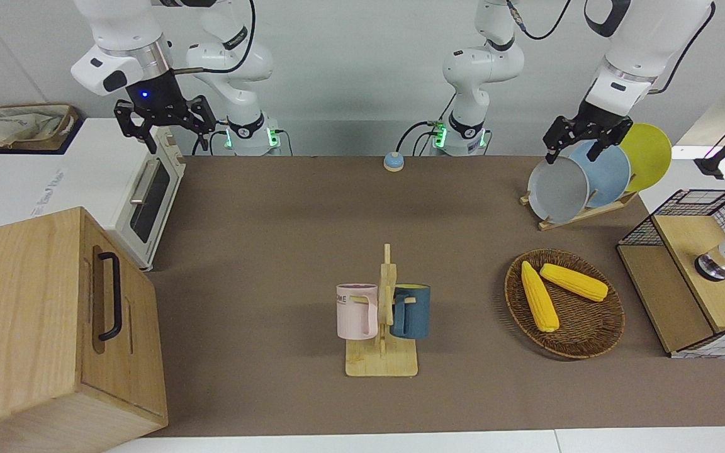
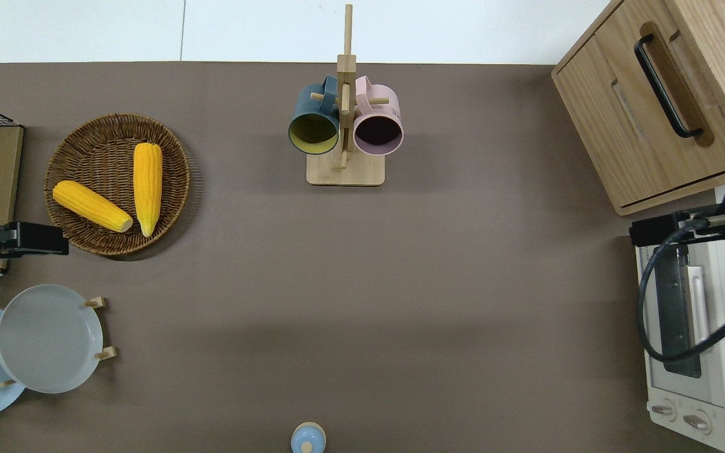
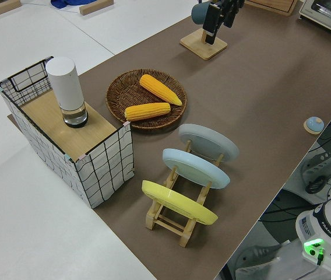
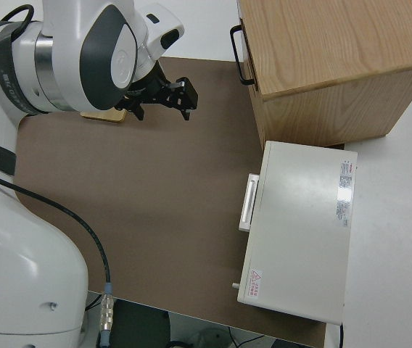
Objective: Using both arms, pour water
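While both open, empty grippers hang high at the table's ends, the right black gripper (image 1: pixel 162 123) and left black gripper (image 1: pixel 579 137), the pink mug (image 1: pixel 357 311) and dark blue mug (image 1: pixel 411 311) hang mid-table on the wooden rack (image 1: pixel 383 358), each toward its own arm

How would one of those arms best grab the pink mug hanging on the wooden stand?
Probably by the pink mug's body, coming from the right arm's end of the table: its handle is hooked on the stand's peg, while that flank is bare. Then lift up off the peg.
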